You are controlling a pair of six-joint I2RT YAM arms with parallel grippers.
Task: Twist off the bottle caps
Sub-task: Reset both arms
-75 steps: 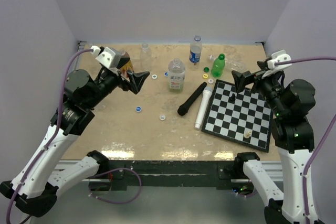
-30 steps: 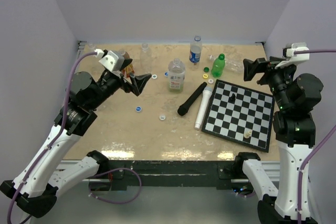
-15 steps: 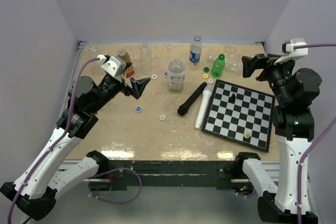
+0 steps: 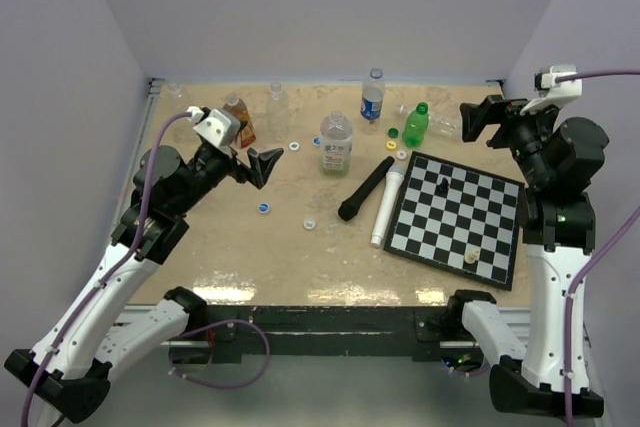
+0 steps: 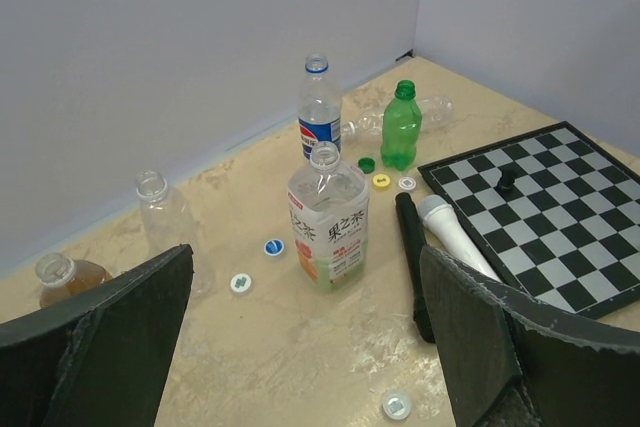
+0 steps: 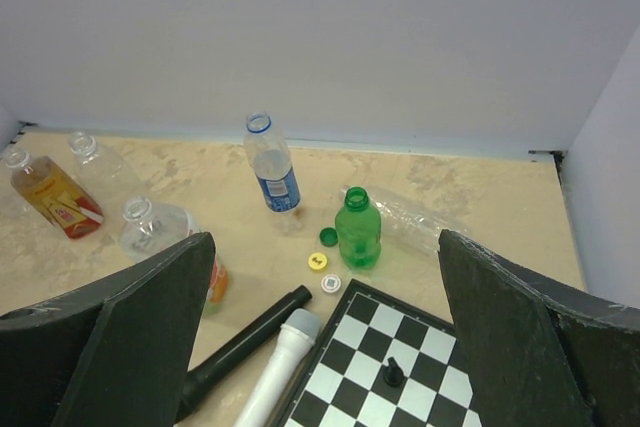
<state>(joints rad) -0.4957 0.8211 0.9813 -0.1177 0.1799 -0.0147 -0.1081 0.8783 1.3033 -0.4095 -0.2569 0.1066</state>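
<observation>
Several bottles stand at the back of the table: an amber one (image 4: 237, 117), a clear one (image 4: 277, 97), a tea bottle (image 4: 336, 142) with a green-orange label, a blue-labelled one (image 4: 373, 97) and a green one (image 4: 416, 124). Their necks look open. A clear bottle (image 4: 445, 122) lies behind the green one. Loose caps lie about: white (image 4: 294, 146), blue (image 4: 263, 209), white (image 4: 310, 223), green (image 6: 328, 237), yellow (image 6: 318, 261), white (image 6: 331, 283). My left gripper (image 4: 262, 162) is open and empty, in the air left of the tea bottle (image 5: 328, 217). My right gripper (image 4: 475, 122) is open and empty, in the air near the green bottle (image 6: 358, 230).
A black microphone (image 4: 364, 188) and a white tube (image 4: 386, 206) lie side by side left of a chessboard (image 4: 455, 219) with a few pieces on it. Walls close the back and both sides.
My left gripper has come down a little, uncovering the amber bottle. My right gripper has risen and moved toward the back right. Bottles and caps have not moved.
</observation>
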